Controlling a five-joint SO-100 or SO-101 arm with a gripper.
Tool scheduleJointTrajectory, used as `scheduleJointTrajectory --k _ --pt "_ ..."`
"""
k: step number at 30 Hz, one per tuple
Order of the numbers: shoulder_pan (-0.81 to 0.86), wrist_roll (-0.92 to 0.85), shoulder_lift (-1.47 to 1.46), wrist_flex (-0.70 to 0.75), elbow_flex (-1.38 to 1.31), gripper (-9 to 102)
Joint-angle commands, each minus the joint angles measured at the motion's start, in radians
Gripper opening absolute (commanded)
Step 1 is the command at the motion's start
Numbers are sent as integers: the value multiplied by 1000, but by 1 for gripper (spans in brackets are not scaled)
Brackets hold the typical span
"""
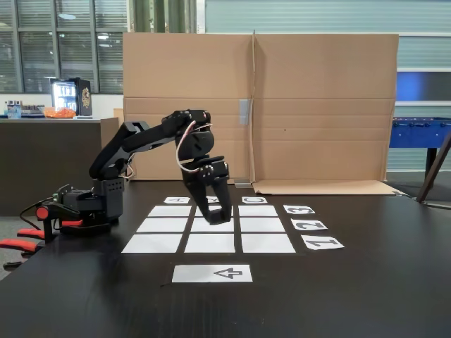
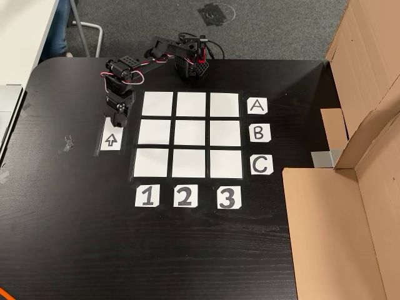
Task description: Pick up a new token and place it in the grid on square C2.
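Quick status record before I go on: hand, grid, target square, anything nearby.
hand: pointing down, left of the grid in the fixed view from above, at the upper end of the arrow sheet
hand state: open or shut, cannot tell; a held token cannot be confirmed
grid: all nine squares blank
square C2: bare, middle of the row beside label C
table: black

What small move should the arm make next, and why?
Probably move the gripper a little away from the arrow sheet, across the grid. It hangs at that sheet's edge, square C2 is blank, and I cannot tell whether it holds a token.
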Motion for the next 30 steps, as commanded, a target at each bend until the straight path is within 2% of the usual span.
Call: scheduleJointTrajectory --k 1,30 --pt "-51 8 89 6 8 -1" --pt "-431 71 183 -31 164 -1"
